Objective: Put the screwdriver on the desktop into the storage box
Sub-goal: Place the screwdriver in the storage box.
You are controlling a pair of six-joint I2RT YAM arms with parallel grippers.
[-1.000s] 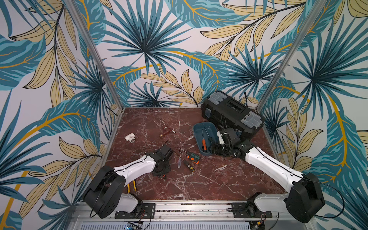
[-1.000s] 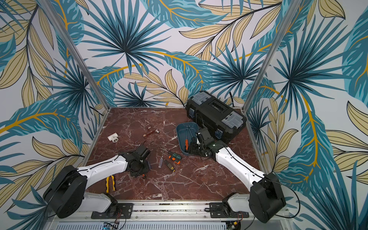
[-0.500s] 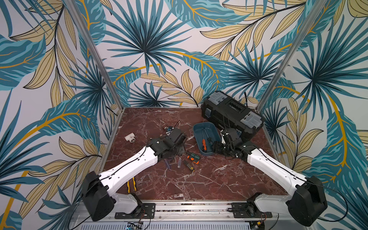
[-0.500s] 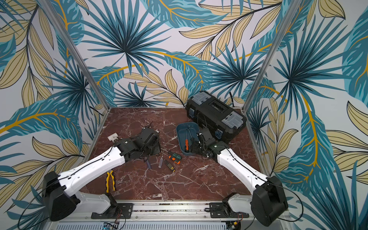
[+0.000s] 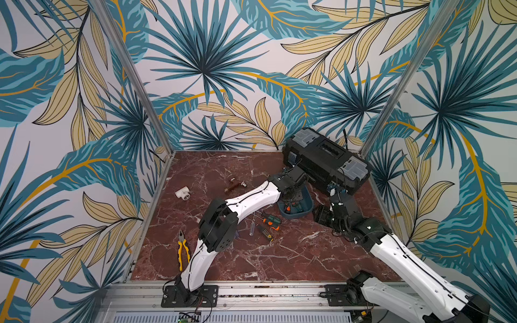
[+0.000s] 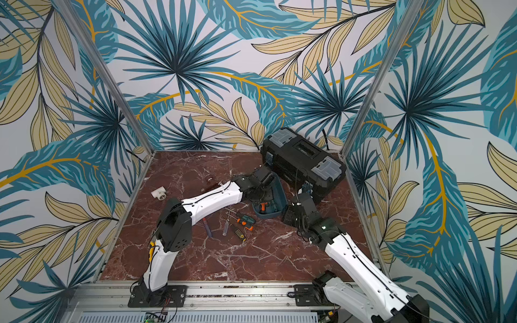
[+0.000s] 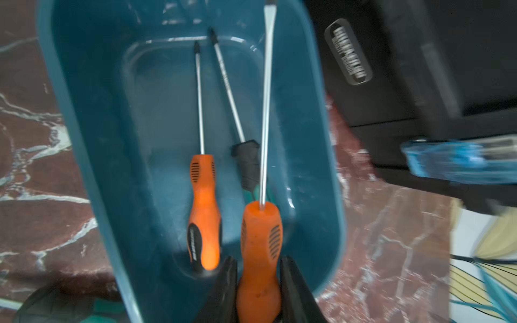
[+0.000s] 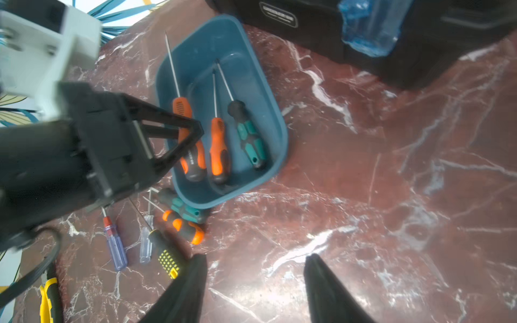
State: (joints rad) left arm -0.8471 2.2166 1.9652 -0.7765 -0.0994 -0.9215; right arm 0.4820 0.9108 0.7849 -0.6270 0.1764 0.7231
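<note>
As left jaws clamp the screwdriver (image 7: 260,246), right jaws stand parted

Between the left jaws sits its orange handle, the shaft reaching ahead of them across the storage box (image 7: 84,156). Right jaws hold nothing, above the desk (image 8: 391,195), box ahead of them.

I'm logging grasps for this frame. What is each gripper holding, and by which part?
The left gripper clamps the orange-handled screwdriver by its handle, over the storage box. The right gripper is open, holding nothing.
</note>
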